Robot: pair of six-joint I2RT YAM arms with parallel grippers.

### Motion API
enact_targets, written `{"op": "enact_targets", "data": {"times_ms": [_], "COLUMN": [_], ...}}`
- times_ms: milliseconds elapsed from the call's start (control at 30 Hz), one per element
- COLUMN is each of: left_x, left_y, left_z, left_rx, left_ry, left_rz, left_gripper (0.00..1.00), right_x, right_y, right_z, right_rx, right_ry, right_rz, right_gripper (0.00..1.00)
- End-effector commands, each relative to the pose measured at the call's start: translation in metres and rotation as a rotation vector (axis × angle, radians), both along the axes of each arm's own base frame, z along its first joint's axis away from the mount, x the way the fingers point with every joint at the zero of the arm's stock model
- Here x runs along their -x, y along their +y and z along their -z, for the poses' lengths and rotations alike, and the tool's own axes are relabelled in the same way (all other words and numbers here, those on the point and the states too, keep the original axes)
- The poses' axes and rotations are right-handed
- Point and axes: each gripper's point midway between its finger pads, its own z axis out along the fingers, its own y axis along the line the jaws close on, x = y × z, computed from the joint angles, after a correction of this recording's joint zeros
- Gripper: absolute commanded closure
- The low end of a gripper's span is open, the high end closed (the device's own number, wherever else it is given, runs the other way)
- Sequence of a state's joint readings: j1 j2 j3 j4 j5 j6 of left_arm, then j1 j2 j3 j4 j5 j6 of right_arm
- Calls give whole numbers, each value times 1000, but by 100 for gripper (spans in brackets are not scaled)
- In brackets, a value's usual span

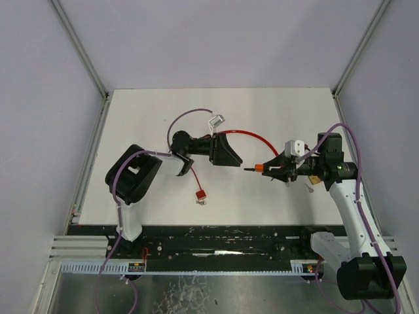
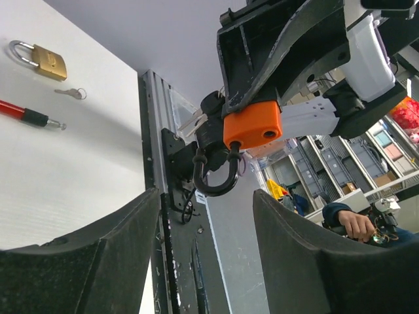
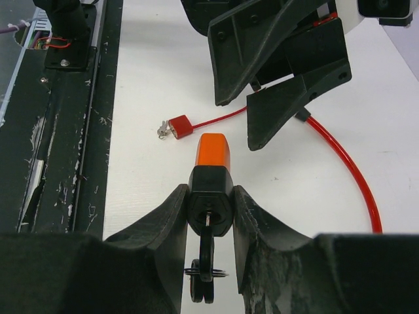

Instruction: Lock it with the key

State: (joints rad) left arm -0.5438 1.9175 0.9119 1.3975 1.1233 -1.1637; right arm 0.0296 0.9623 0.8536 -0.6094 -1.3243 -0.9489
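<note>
R gripper (image 3: 211,193) clamped on lock (image 3: 211,152), centre frame: orange tip, black body, sth dangling under it, can't tell what. L gripper (image 2: 206,196) jaws apart, empty, facing it; brass padlock (image 2: 40,60) + key (image 2: 71,93) upper left

The right gripper (image 3: 211,196) clamps an orange-tipped black lock (image 3: 211,154); a black stem with a thin ring (image 3: 206,269) projects from its near end. Beyond, a red padlock (image 3: 180,125) and red cable (image 3: 350,173) lie on the table (image 3: 144,78), near its rail-side edge.
</note>
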Motion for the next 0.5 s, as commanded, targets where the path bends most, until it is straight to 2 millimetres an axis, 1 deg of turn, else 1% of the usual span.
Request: {"op": "enact_targets", "data": {"times_ms": [0,133,267,400,467], "left_x": [8,12,6,5,-2], "left_y": [0,0,1,4,3], "left_z": [-19,-17,-13,4,13], "left_rx": [50,39,32,29,35], "left_ry": [-12,2,59,186,289], "left_rz": [74,100,76,18,-44], "left_gripper": [43,43,43,41,40], "right_x": [-1,-6,-15,-23,-25], "right_y": [1,-1,-5,-8,-7], "right_z": [-18,-17,-15,-6,-1], "right_rx": [-21,2,39,57,55], "right_ry": [-90,-111,-128,-143,-157], "right_rz": [-25,-3,44,74,70], "right_gripper": [100,100,100,100,100]}}
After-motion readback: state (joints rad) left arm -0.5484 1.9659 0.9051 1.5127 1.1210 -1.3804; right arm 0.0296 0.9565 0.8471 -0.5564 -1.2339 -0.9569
